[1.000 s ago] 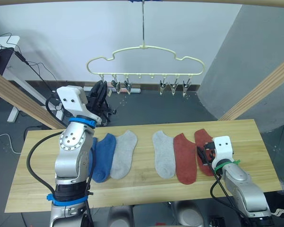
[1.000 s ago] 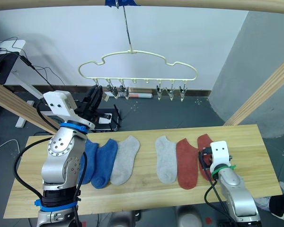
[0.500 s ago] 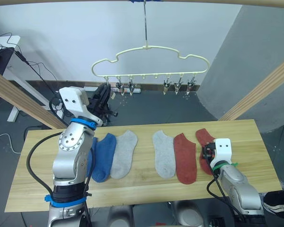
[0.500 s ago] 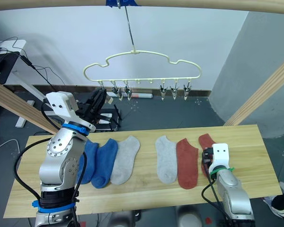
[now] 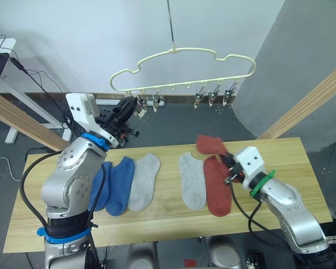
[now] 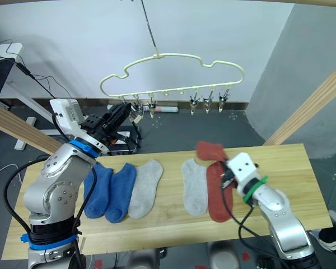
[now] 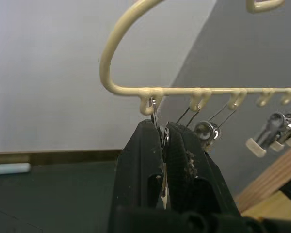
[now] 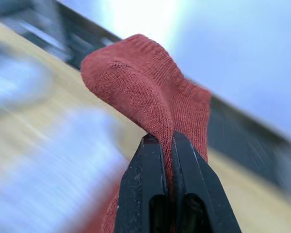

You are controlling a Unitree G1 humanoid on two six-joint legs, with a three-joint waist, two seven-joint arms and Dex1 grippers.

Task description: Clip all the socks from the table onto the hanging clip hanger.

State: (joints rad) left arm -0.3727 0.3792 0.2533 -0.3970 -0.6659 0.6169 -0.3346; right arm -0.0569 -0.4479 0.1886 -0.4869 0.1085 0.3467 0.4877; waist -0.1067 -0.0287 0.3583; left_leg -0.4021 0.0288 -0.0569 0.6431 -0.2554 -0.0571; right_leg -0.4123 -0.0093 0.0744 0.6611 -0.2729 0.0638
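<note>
One rust red sock (image 5: 211, 145) is clamped between the two fingers of my right hand (image 5: 231, 166), lifted clear of the table (image 5: 302, 168); in the right wrist view its knit folds over my fingertips, soft and limp, with the free end drooping. Five socks lie flat on the table in a row, long axes running away from me: two blue socks (image 5: 115, 185) at the left, the left grey sock (image 5: 144, 181) beside them, the right grey sock (image 5: 191, 179) and the second red sock (image 5: 217, 186) toward the right, just under my right arm. The clip hanger (image 5: 182, 70) hangs above and beyond the far edge of the table, its clip row running left to right. My left hand (image 5: 130, 109) is closed on the leftmost clip (image 7: 157, 127), pinching it at the hanger's left end. The coming move turns on this relation: the held sock sits below and to the right of that clip, well apart from it, so I judge that my right arm must carry the sock up, forward and leftward. The right-end clips (image 5: 215, 94) are nearer my right hand but are unattended.
</note>
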